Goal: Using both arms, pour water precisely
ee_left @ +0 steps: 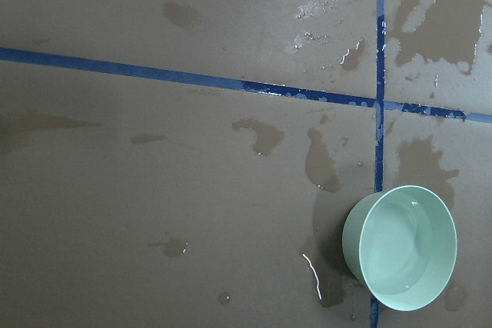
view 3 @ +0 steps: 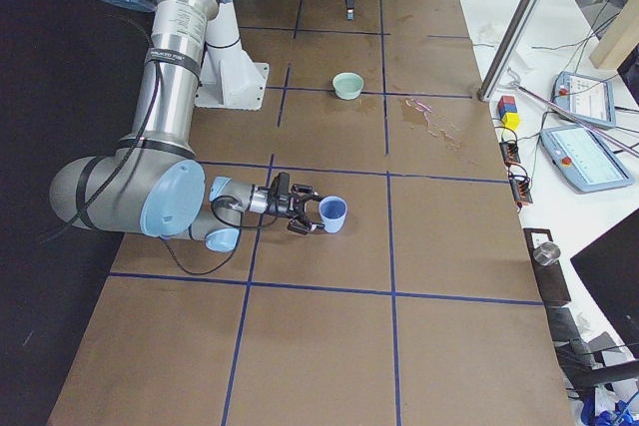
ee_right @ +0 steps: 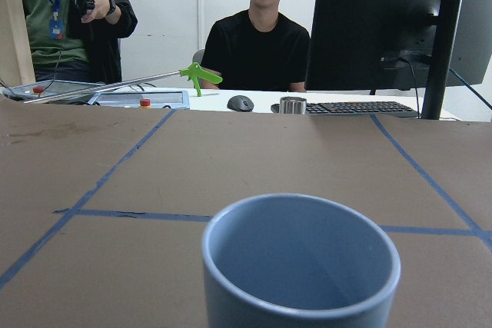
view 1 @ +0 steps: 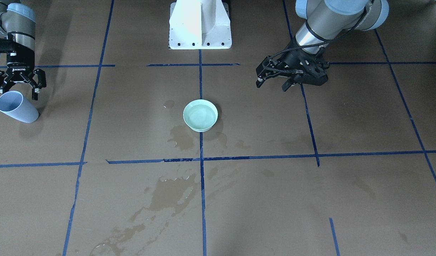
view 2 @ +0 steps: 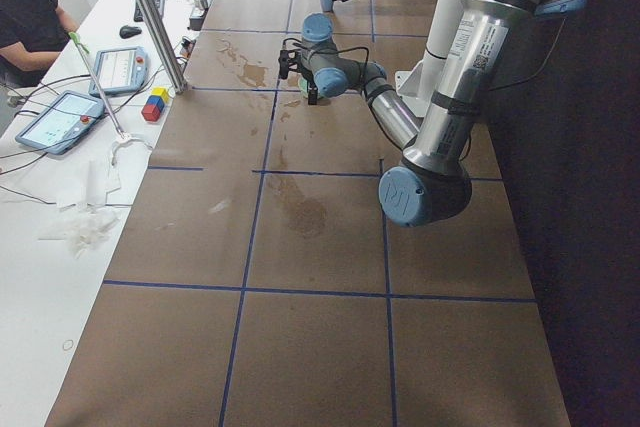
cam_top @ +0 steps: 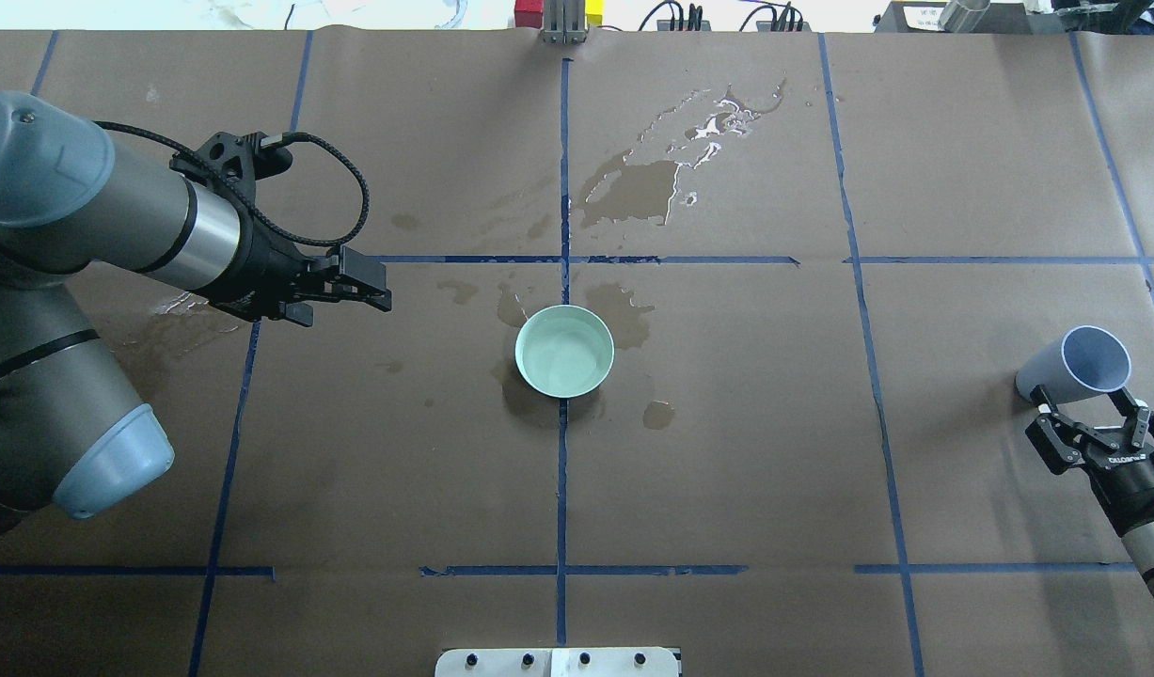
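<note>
**Entry: bowl filled at centre, cup at right jaws**

Brown kraft paper covers the worktop (cam_top: pixel 727 470), matte and creased at the seams, ruled into large squares by blue tape (cam_top: pixel 562 489). Dark wet stains (cam_top: pixel 642 193) with glossy edges spread on the far side of the paper, and smaller blots ring the centre.

A mint-green bowl (view 1: pixel 194 127), round, smooth and shallow, sits on the centre tape line. The water (view 1: pixel 200 115) lies inside it, clear with a faint sheen.

Left gripper (view 1: pixel 272 85): black, its jaws spread apart and holding nothing. It hangs above the worktop on the robot's left side, well apart from the bowl. Its wrist view looks down on the bowl at the lower right of the picture.

Right gripper (cam_top: pixel 1084 406): jaws spread wide, low at the robot's right end of the worktop. A pale blue-grey cup (cam_top: pixel 1089 362), plain cylinder with a thin rim, stands upright just in front of them. Whether the fingers touch its wall I cannot tell. No liquid shows in the part of the cup that is visible.

White boxy pedestal (view 1: pixel 200 28) stands at the near edge.
</note>
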### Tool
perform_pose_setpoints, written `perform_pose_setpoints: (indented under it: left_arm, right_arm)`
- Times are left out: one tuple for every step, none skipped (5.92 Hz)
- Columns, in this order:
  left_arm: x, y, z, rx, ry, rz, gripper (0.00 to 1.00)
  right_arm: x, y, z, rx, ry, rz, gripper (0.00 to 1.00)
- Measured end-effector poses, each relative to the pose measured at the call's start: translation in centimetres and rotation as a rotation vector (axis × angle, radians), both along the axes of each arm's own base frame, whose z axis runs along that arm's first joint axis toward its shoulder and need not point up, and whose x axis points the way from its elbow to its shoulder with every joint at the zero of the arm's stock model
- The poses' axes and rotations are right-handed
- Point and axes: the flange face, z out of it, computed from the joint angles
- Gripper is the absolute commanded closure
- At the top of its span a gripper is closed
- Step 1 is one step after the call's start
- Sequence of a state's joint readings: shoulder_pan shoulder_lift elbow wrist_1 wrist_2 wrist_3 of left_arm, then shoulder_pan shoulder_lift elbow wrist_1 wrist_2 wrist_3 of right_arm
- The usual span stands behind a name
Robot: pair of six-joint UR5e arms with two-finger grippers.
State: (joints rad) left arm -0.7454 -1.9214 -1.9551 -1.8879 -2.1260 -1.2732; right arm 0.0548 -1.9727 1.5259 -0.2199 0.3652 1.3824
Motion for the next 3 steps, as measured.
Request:
perform_pose_setpoints:
  left_arm:
    - [-0.16,0.00,0.07,-0.001,-0.001,-0.002,0.00]
    - [-0.31,0.02,0.17,-0.001,-0.001,-0.003,0.00]
    - [-0.41,0.01,0.23,-0.002,-0.002,-0.005,0.00]
  right_arm:
    - [-0.03,-0.01,0.43,0.001,0.012,-0.007,0.03]
    - [0.02,-0.03,0.83,-0.002,0.021,-0.012,0.03]
    - [0.09,-0.11,1.06,-0.005,0.025,-0.012,0.03]
